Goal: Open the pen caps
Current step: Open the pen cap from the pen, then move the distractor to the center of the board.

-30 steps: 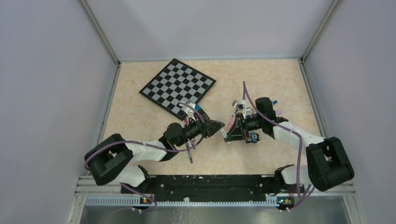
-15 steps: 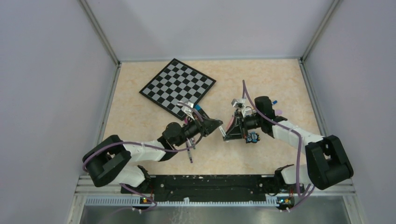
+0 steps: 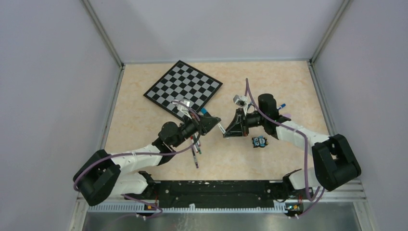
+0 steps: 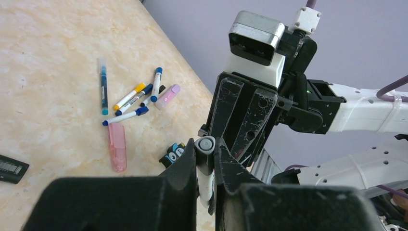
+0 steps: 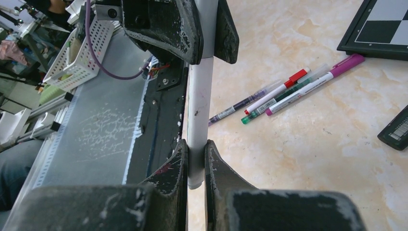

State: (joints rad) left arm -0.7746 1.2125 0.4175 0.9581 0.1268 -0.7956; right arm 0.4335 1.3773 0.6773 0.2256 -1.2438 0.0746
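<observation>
Both claws meet over the middle of the pale marbled table (image 3: 144,120), each clamped on the same slim white plastic pen (image 5: 199,110), which hangs in the air between them, clear of the table. The left claw (image 3: 212,123) is closed tight on one stretch of the barrel. The right claw (image 5: 195,144) is closed tight on another, its black fingers (image 5: 179,166) pressing from either side, with a short rounded end of the pen reaching back between them.

In the left wrist view a small round grey plastic cap (image 4: 207,144) sits on the pen's end at the left fingertips, just in front of the right claw. I cannot tell which claw bears on the cap itself.

Other capped pens lie on the table in two groups. By the left arm a red-capped pen (image 5: 297,75) and a magenta-capped pen (image 5: 350,61) lie close among two more. By the right arm lie thin blue-capped pens (image 4: 158,72), a yellow-capped pen (image 4: 138,88), a teal pen (image 4: 102,84) and a pink translucent highlighter (image 4: 117,147).

A small black-and-blue owl-like figure (image 3: 260,141) stands near the right claw. A black-and-white checkered board (image 3: 184,91) lies beyond the left claw.
</observation>
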